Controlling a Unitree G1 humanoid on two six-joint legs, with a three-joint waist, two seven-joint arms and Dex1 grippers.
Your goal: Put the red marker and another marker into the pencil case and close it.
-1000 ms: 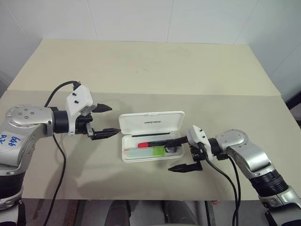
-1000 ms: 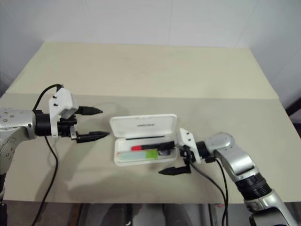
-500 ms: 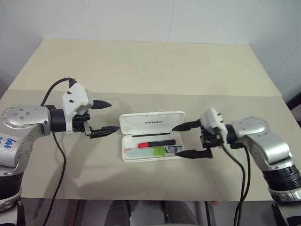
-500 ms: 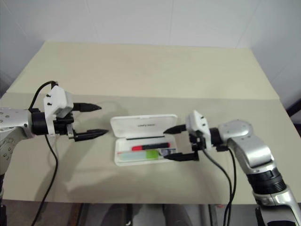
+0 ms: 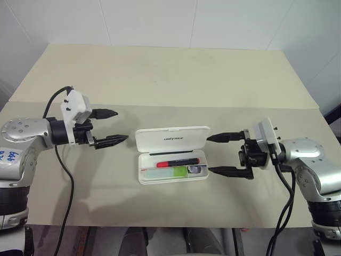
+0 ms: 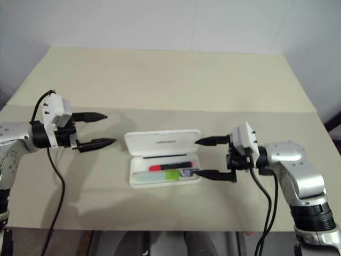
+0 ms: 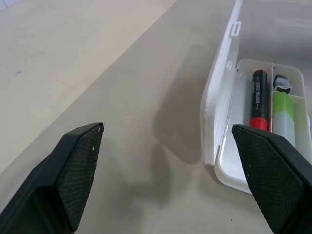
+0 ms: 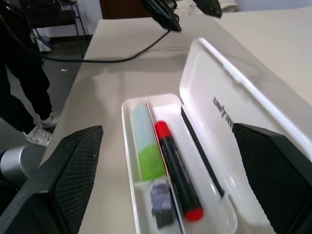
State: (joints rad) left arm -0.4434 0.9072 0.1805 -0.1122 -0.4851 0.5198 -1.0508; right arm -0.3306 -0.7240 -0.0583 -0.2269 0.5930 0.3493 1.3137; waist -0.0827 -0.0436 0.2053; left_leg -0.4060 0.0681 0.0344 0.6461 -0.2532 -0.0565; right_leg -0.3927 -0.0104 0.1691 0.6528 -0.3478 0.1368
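We see the white hard-plastic pencil case (image 5: 171, 154) lying open on the matte beige table (image 5: 160, 74). Inside, the slim red marker (image 5: 178, 162) sits beside the chunky green highlighter (image 5: 171, 172); a small dark object next to them is unclear. Left end effector (image 5: 110, 127) and right end effector (image 5: 222, 154) flank the case, jaws spread and empty.

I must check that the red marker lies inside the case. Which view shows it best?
The right wrist view: the red marker lies close and whole in the open pencil case, beside the green highlighter. The left wrist view shows it smaller; both eye views show it small.
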